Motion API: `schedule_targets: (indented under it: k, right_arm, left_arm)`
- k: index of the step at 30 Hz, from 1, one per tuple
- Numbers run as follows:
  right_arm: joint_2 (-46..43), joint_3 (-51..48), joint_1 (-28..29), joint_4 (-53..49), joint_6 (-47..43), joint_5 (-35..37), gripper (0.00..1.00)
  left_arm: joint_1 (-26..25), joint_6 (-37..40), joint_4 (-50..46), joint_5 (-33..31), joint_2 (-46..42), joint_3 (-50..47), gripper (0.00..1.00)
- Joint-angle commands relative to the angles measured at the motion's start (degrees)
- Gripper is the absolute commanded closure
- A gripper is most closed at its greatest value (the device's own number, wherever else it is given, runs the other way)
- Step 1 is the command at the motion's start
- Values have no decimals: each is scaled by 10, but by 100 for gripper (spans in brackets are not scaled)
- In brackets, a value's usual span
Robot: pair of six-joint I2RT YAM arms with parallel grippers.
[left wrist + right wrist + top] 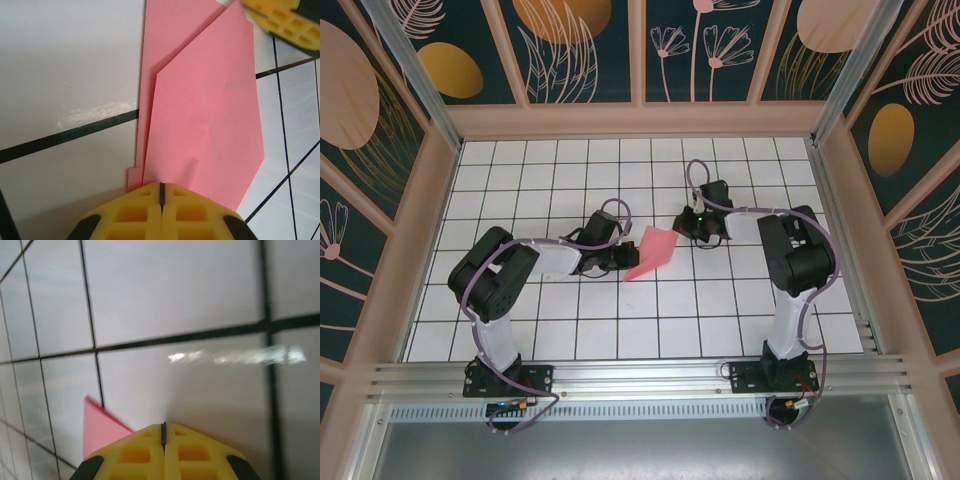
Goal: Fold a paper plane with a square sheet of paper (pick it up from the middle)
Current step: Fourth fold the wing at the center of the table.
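The square sheet of paper (653, 250) is pink-red and folded into a pointed, layered shape, lying flat on the white grid table. In the left wrist view the paper (210, 110) shows overlapping folded flaps. My left gripper (161, 187) is shut, its yellow tips resting on the paper's near edge; in the top view the left gripper (624, 262) is at the paper's lower left end. My right gripper (163, 426) is shut and empty, with a corner of the paper (102, 432) just to its left. From above, the right gripper (681, 231) touches the paper's upper right corner.
The white table (550, 320) has a black grid and is enclosed by patterned walls (580, 50) on three sides. An aluminium rail (640, 378) with both arm bases runs along the near edge. The right gripper's fingers (280, 20) show at the top right of the left wrist view.
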Motion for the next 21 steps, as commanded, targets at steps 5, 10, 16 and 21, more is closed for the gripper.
schedule_targets:
  k: [5,10,16,21]
  right_arm:
    - [-88,-12,45,-12,9,10,100]
    - [-84,-41,99,20,32,-12,100]
    - [-39,-28,114,25,23,-9,100]
    - [-5,-8,95,2,2,10,100]
  left_arm:
    - [1,8,-78,-27,44,-30,100]
    - [1,4,-67,-29,43,-35,100]
    - [1,11,-66,-32,48,-35,100]
    - [1,17,-66,-35,46,-35,100]
